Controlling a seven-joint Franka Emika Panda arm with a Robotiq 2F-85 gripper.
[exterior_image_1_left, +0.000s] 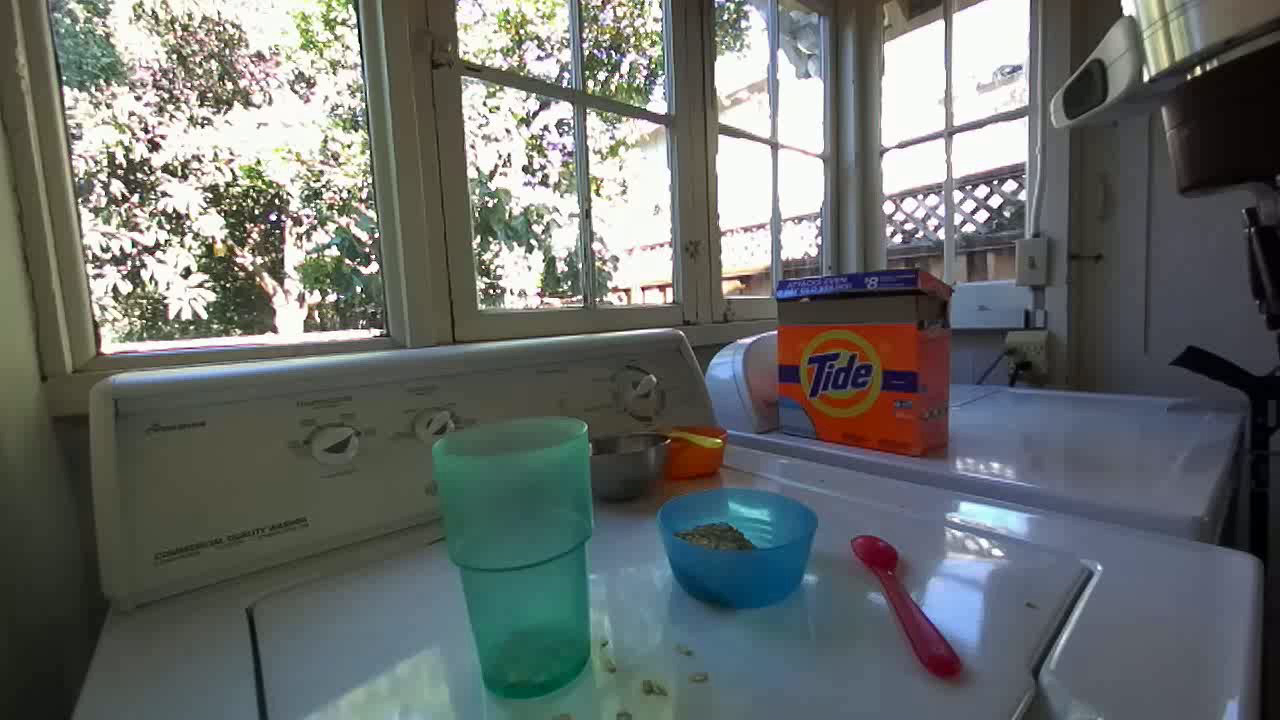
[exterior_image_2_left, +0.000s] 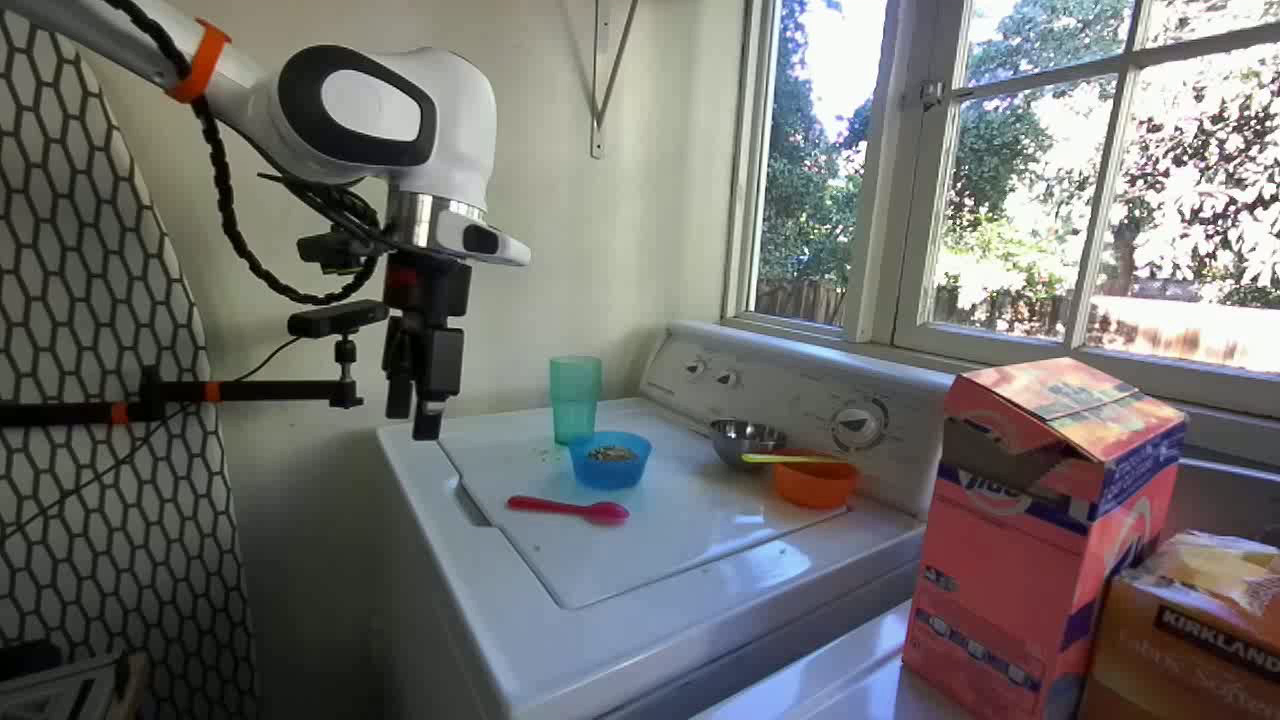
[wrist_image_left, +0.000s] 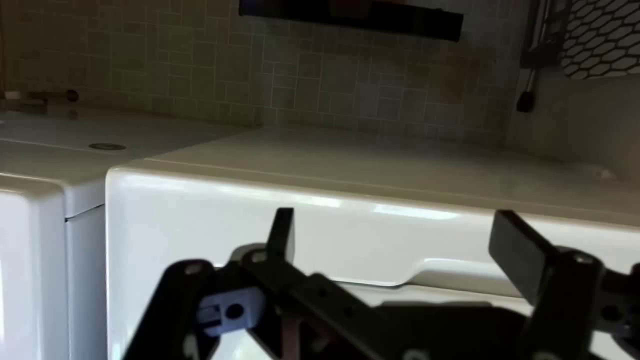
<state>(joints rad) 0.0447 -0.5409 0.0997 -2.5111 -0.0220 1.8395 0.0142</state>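
Hand (exterior_image_2_left: 412, 424) spread and empty, hung near an edge of the washer top (exterior_image_2_left: 600, 560), where the red spoon (exterior_image_2_left: 563, 508) and green cup (exterior_image_2_left: 575, 400) flank the blue bowl (exterior_image_2_left: 605, 475). Any approach is best made slowly, from above, well clear of the green cup.

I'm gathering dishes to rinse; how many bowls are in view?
3: the blue bowl beside the green cup, and the metal bowl and orange bowl together near the control panel.

Washer top (exterior_image_2_left: 640, 548), cup (exterior_image_1_left: 515, 560) near wall-side edge, bits (exterior_image_1_left: 654, 688) beside it, blue bowl (exterior_image_1_left: 740, 580) farther in, red spoon (exterior_image_1_left: 907, 608) nearer front edge, metal bowl (exterior_image_1_left: 628, 475) and orange bowl (exterior_image_2_left: 815, 488) near back edge
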